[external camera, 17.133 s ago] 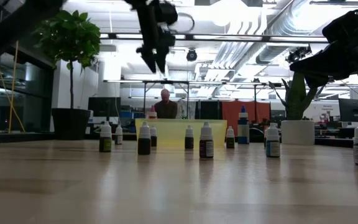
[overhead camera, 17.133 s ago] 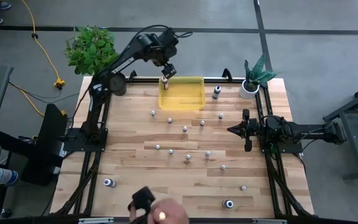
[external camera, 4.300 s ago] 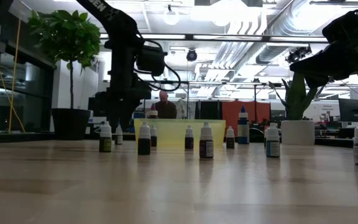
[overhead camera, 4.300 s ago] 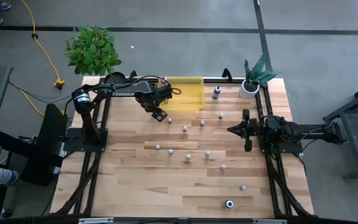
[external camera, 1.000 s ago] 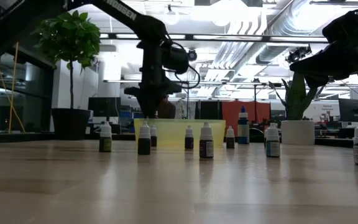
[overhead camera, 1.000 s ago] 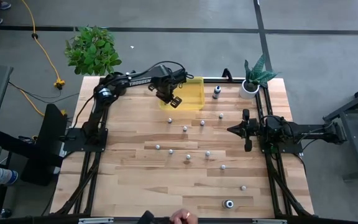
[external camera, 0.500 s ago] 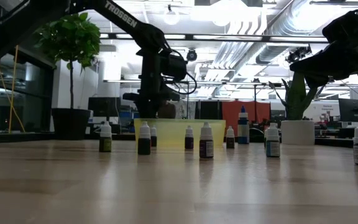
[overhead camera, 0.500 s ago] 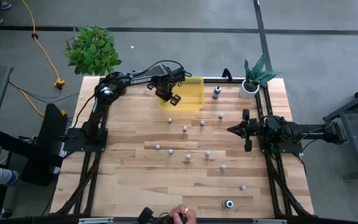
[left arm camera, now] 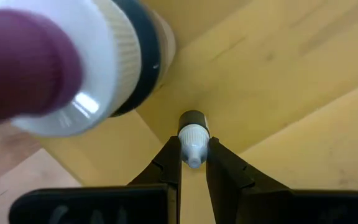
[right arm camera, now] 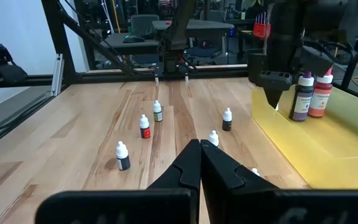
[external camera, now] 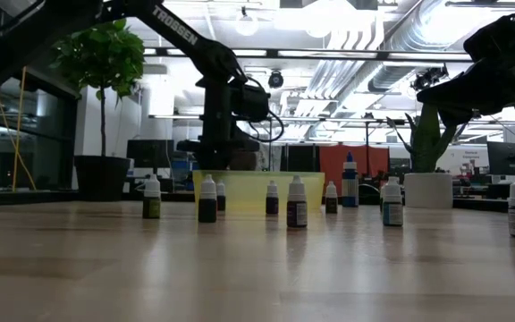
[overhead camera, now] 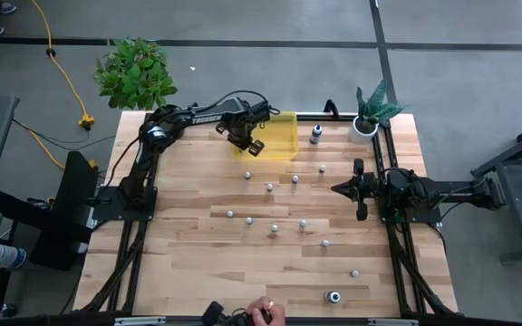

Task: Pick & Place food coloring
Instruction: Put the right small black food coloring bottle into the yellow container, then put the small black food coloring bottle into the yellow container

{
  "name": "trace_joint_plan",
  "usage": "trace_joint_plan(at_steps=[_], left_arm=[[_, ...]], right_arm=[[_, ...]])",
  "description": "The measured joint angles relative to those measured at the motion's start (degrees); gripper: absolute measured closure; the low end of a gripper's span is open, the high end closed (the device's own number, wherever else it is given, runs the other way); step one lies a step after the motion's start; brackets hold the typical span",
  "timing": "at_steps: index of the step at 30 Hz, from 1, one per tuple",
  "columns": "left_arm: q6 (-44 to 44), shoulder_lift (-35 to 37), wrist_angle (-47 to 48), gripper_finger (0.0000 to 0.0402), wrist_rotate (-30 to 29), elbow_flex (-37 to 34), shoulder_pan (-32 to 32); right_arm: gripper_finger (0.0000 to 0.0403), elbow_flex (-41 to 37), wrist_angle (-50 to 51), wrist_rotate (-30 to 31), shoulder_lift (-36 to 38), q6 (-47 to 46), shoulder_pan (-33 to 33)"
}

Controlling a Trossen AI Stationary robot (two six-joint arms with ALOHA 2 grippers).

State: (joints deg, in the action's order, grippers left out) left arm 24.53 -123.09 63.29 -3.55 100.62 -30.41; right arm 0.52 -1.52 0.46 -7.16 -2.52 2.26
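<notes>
Fingers [left arm camera: 168, 163] of the left gripper [left arm camera: 193, 163] are closed on 1 small food coloring bottle [left arm camera: 192, 135], holding it by its whitish cap inside the yellow bin [overhead camera: 277, 136], near the bin's left end. 2 taller bottles [right arm camera: 311, 94] already stand in this bin. Other bottles [overhead camera: 274, 229] are spread over the table [overhead camera: 188, 254]. Closed right gripper [overhead camera: 339, 188] waits at the table's right side.

Twelve food coloring bottles [overhead camera: 269, 187] on the table [overhead camera: 188, 263], two taller bottles [right arm camera: 303, 96] in one yellow bin [overhead camera: 284, 154]
</notes>
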Motion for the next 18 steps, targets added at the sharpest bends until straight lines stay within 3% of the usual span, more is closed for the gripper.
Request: trace_joint_plan(at_steps=[7,18], left_arm=[[-0.24,-0.52,-0.48,0.0358,0.0,0.15,0.04],[-1.79,-0.83,1.46,0.0274,0.09,2.47,0.02]], right_arm=[[0.0402,0.0,0.0,0.01,0.0,0.0,0.0],[0.0402,-0.01,0.0,0.01,0.0,0.0,0.02]])
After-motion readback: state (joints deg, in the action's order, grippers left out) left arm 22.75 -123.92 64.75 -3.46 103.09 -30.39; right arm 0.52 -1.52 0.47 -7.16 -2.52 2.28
